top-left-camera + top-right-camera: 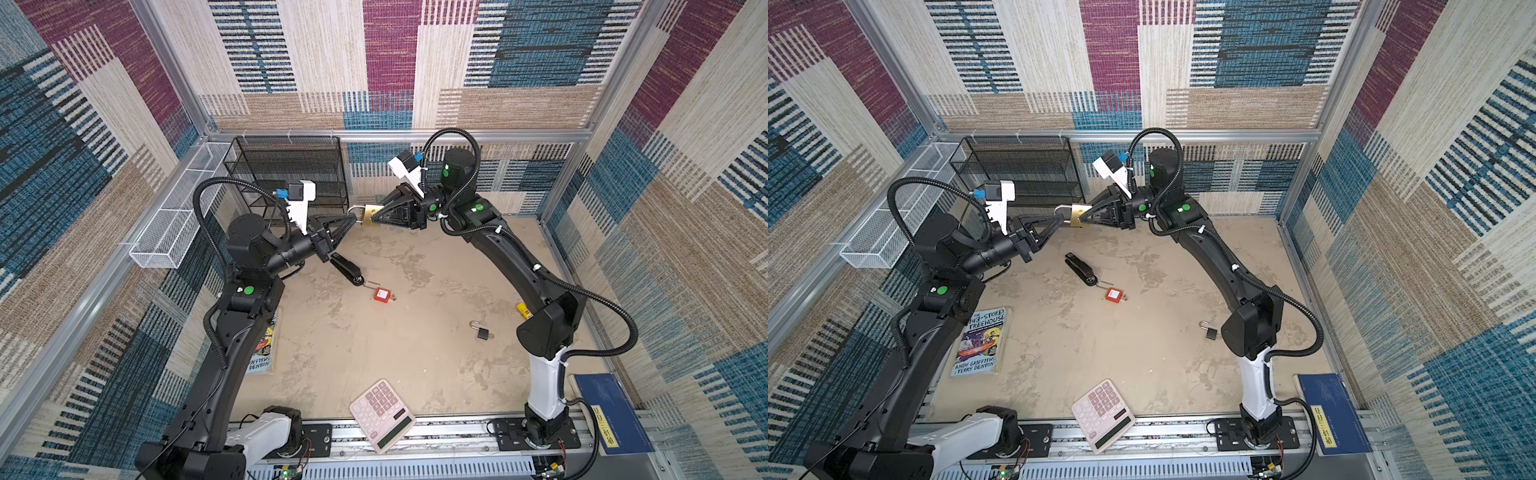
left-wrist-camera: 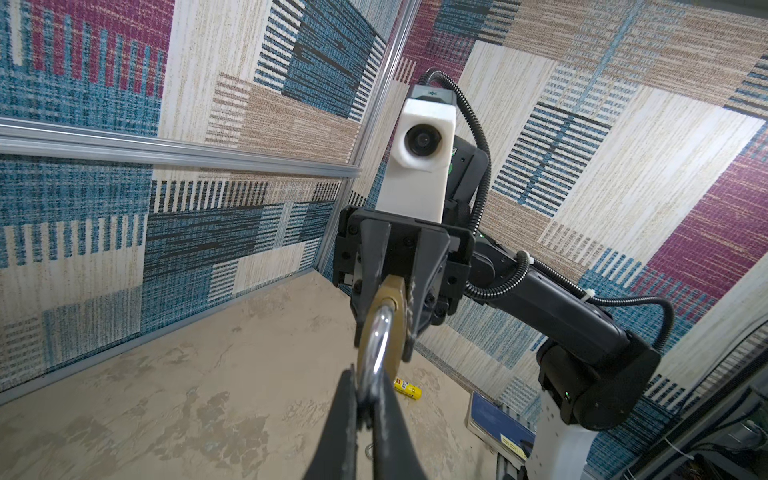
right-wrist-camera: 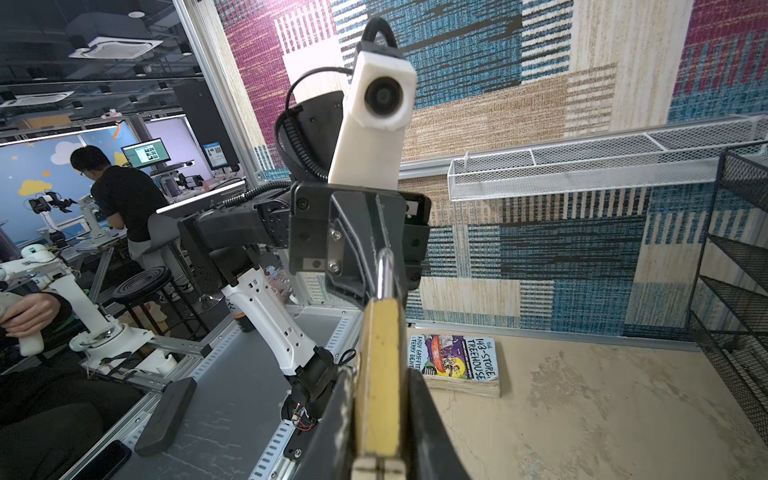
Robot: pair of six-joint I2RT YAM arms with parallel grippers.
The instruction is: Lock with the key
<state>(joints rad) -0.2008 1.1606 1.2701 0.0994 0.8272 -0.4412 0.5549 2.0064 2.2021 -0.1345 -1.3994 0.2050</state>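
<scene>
The brass padlock (image 1: 368, 216) is held in the air above the far edge of the surface (image 1: 415, 332), just in front of the black mesh shelf (image 1: 286, 174). The left jaws are clamped on its steel shackle (image 2: 376, 345), and the right jaws grip its brass body (image 3: 380, 374), seen edge-on in the right wrist view. In a top view the book (image 1: 980, 343) lies whole by the left edge. The left wrist view shows a yellow object (image 2: 408, 388) just right of the gripper fingers.
</scene>
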